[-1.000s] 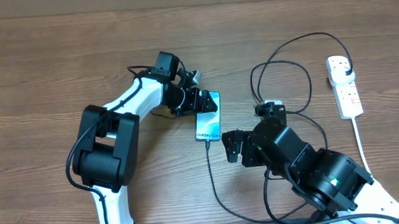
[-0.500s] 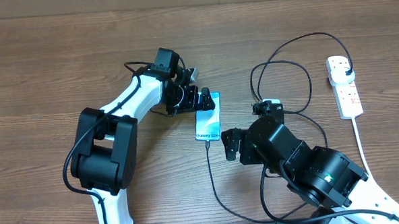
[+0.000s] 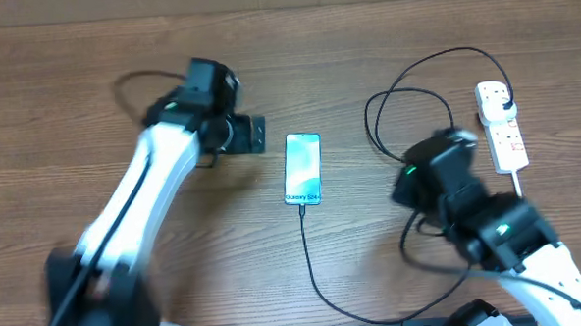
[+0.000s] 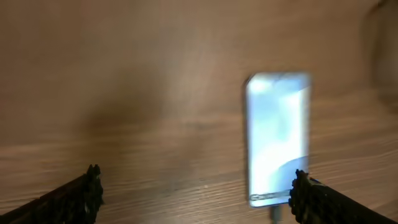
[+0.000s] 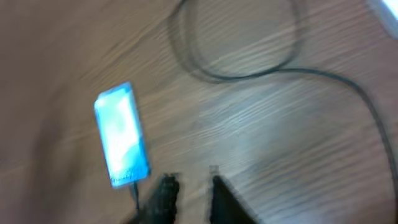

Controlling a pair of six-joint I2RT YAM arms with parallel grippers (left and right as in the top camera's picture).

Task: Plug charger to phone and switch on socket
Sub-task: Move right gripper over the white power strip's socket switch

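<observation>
The phone [image 3: 304, 168] lies flat at the table's middle, screen lit, "Galaxy S24" text at its near end. The charger [image 3: 309, 260], a thin black cable, has its tip in the phone's near end; it runs down, round to the right, and loops up to its plug in the socket [image 3: 501, 126], a white strip at far right. My left gripper [image 3: 257, 135] is left of the phone, open wide with nothing between the fingertips [image 4: 87, 194]. The phone [image 4: 278, 138] shows by the right finger. My right gripper [image 5: 189, 190], narrowly open, holds nothing. It is right of the phone [image 5: 122, 142].
The socket's white cord [image 3: 529, 221] trails toward the near right edge. Loops of the black cable [image 5: 249, 68] lie on the wood between the phone and the socket. Both wrist views are motion-blurred.
Both arms have drawn away from the phone: the left gripper back to the left, the right arm to the right toward the socket. The phone stays put with the cable in it.
</observation>
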